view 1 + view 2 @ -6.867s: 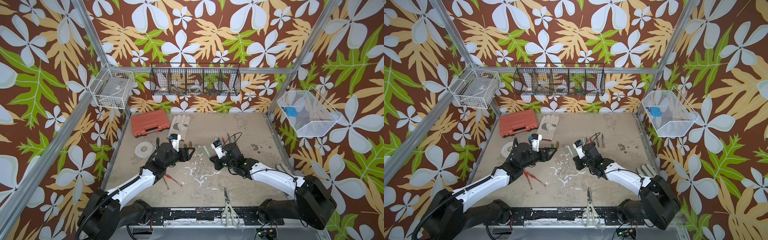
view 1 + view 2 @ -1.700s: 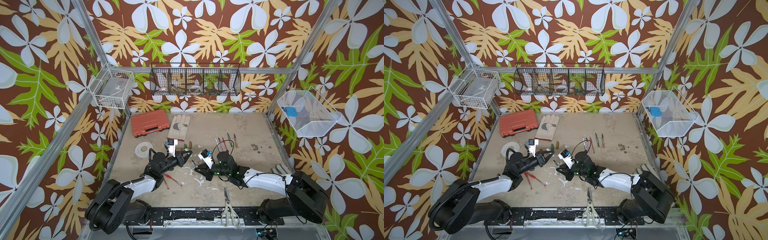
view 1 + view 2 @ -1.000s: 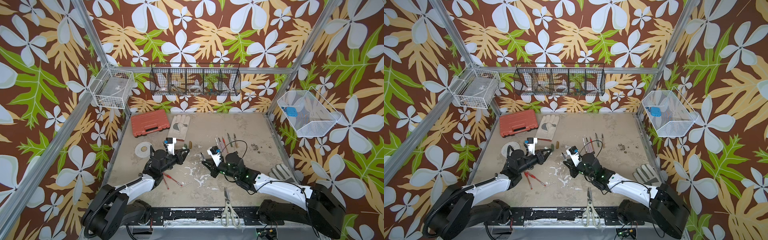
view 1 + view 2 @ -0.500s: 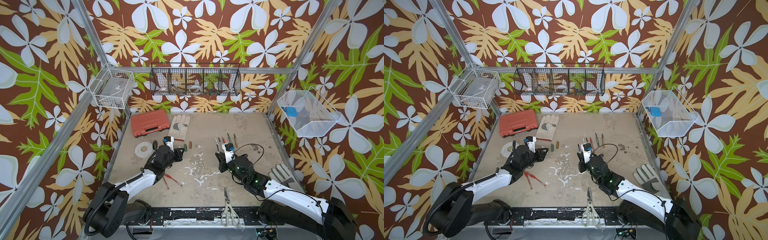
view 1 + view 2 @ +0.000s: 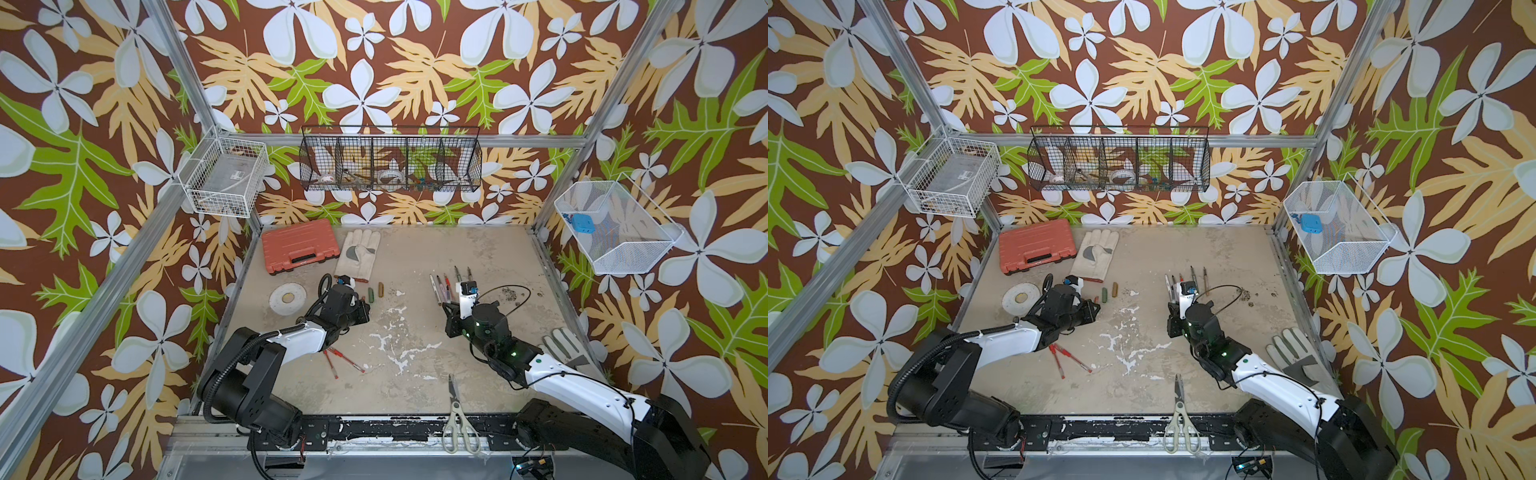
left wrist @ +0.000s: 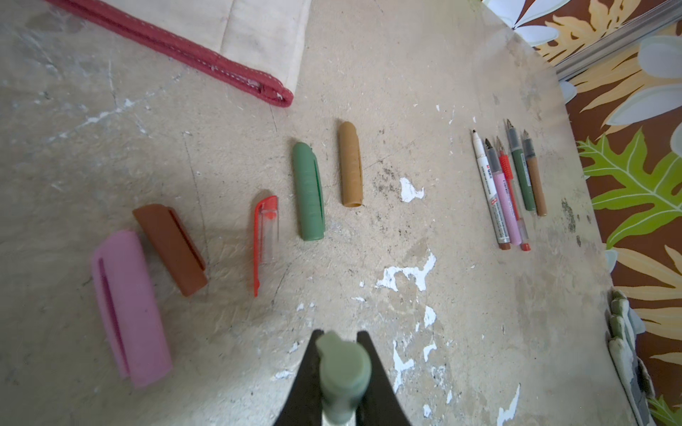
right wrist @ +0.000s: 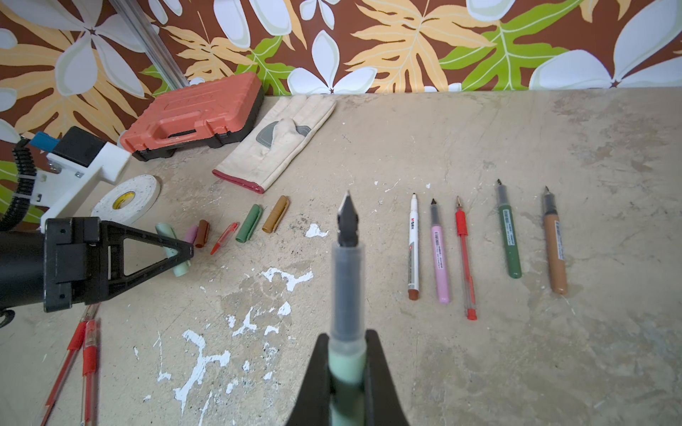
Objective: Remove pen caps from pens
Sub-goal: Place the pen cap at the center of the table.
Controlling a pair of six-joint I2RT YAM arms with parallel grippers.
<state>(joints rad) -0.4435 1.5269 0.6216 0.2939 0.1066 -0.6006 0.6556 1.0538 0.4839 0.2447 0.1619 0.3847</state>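
as right tool (image 7: 347,333) clamps it, pale green pen (image 7: 347,291) bares black nib

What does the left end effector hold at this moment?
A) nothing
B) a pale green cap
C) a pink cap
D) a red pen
B: in the left wrist view, the left end effector is shut on the pale green cap.

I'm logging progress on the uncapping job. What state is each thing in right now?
pale green pen: uncapped, held
pale green cap: off, held
left gripper: jaws shut on pale green cap
right gripper: jaws shut on pale green pen
five pens in row: uncapped, lying flat
five loose caps: off, lying flat
two red pens: apparently capped
orange case: shut
scissors: closed
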